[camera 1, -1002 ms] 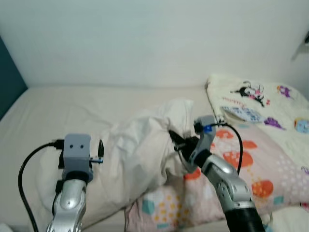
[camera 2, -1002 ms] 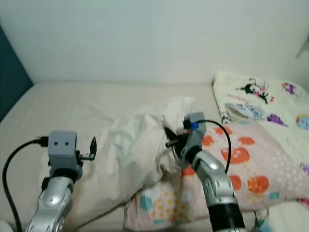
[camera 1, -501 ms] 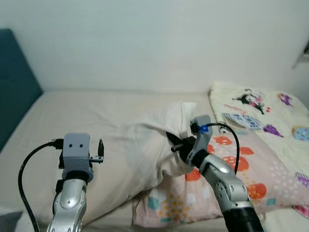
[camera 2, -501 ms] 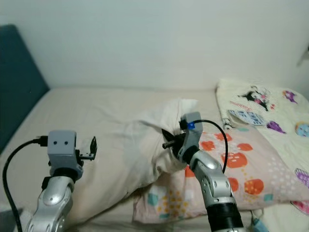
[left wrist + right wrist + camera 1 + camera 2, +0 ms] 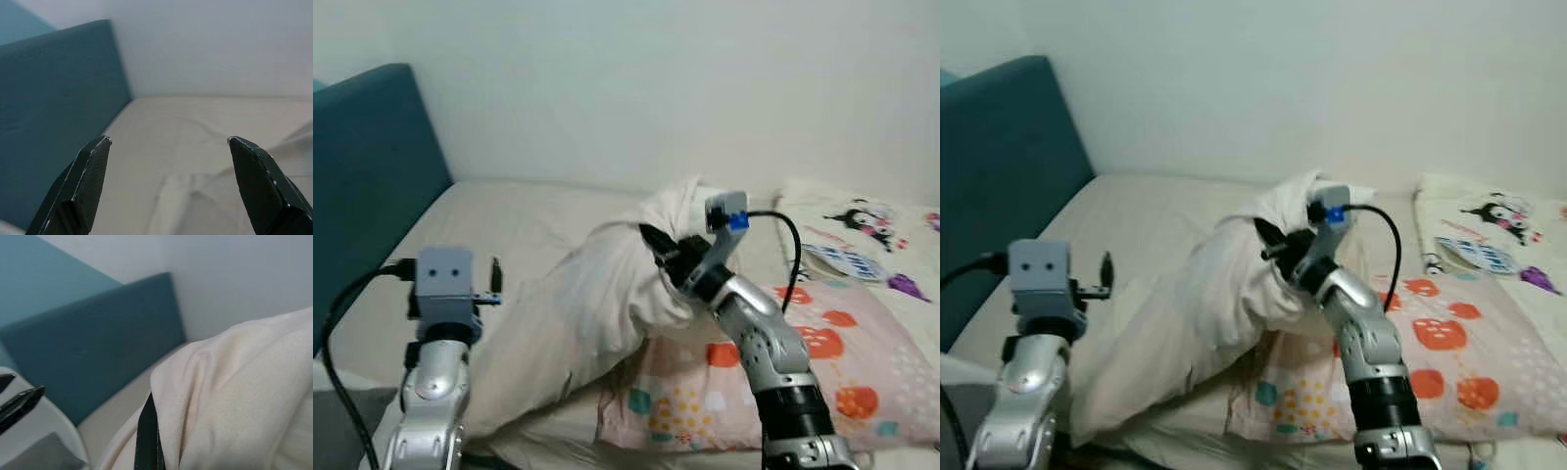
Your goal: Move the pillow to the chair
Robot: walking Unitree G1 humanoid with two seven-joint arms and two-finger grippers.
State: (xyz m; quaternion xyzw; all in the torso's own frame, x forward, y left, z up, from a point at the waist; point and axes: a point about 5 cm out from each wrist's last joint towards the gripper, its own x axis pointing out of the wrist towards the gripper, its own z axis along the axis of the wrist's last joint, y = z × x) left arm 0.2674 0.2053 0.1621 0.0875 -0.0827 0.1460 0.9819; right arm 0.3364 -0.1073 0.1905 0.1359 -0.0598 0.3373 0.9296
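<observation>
A big cream pillow (image 5: 573, 308) lies on the bed with its far end pulled up into a peak. My right gripper (image 5: 656, 247) is shut on that raised end, its fingers buried in the fabric. The right wrist view has pillow cloth (image 5: 234, 396) bunched beside one black finger (image 5: 146, 435). My left gripper (image 5: 168, 141) is open and holds nothing. It hovers over the bed to the left of the pillow (image 5: 494, 279), a short way from the cloth.
A teal headboard (image 5: 367, 186) stands at the left end of the beige mattress (image 5: 509, 220). A pink blanket with coloured dots (image 5: 832, 372) and a cream cartoon-print blanket (image 5: 871, 240) cover the right side. A white wall runs behind the bed.
The camera has turned left, bringing the headboard into view. My right gripper has lifted the pillow's end higher off the bed. The left arm has moved up too.
</observation>
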